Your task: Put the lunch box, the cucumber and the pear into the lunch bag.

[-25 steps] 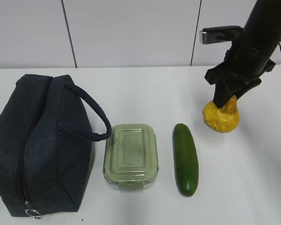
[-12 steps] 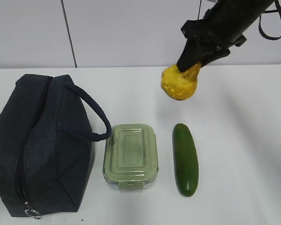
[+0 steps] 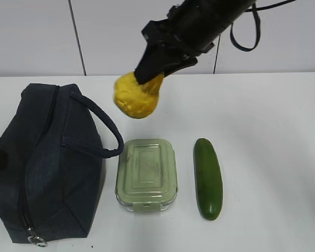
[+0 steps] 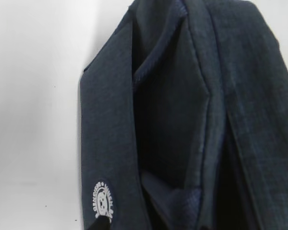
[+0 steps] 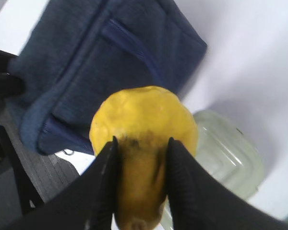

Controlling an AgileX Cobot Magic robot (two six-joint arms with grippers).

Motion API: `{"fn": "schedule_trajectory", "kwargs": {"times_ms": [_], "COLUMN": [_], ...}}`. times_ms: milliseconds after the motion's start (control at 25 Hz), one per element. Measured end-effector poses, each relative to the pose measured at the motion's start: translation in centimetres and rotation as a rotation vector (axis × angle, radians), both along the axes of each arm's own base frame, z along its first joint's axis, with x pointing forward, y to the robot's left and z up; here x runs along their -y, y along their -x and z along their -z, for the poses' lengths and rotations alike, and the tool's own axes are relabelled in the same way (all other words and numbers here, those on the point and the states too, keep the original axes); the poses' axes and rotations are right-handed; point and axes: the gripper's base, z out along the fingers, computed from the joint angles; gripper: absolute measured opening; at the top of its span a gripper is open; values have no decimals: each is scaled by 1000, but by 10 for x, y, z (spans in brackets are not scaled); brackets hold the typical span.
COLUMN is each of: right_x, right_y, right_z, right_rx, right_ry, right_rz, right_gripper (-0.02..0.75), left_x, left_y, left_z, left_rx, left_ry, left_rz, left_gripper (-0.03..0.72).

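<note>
Your right gripper (image 5: 139, 184) is clamped on the narrow stem end of the pear (image 3: 136, 96), its two dark fingers (image 5: 104, 187) pressed against either side of the fruit's neck, the rounded yellow body hanging free below them. In the exterior view the right arm (image 3: 199, 23) reaches in from the upper right across the middle of the scene, and the pear hangs in the air above the white table (image 3: 268, 136), touching nothing but the gripper. It sits just right of the bag (image 3: 44, 163) and on the far side of the box (image 3: 147, 174).

Below the pear in the right wrist view you see the bag's navy fabric to the left and the pale green lid of the box to the lower right.

On the table, the box lies flat beside the bag's right flank, lid on, its small clip facing the near edge. The bag's padded handle (image 3: 106, 128) loops out toward the box's far left corner. The cucumber (image 3: 208, 177) lies right of the box, apart from it, its length running near to far.

The bag stands at the left of the table, its zipper line running near to far along the top and a metal ring pull (image 3: 37, 240) at its near end.

Your left wrist view is filled with the bag's dark fabric at close range, a round white logo (image 4: 103, 203) near the bottom edge; the left gripper itself is not seen there, so you cannot tell whether it is open or closed.
</note>
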Motion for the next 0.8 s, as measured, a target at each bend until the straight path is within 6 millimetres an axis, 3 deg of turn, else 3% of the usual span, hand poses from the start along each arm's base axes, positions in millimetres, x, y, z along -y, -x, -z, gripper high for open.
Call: {"fn": "schedule_trajectory", "kwargs": {"times_ms": [320, 480, 800], "right_x": [-44, -54, -77], "right_y": [10, 4, -20], "right_z": [-12, -14, 36], "right_rx": [113, 119, 53], "right_ry": [-191, -331, -433], "right_rz": [-47, -35, -26], "right_gripper": [251, 251, 251], "left_x": [1, 6, 13], "left_y": [-3, -5, -14], "left_z": [-2, -5, -10], "left_rx": [29, 52, 104], "left_ry": [30, 91, 236], "left_rz": [-14, -8, -30], "left_gripper": [13, -12, -13]}}
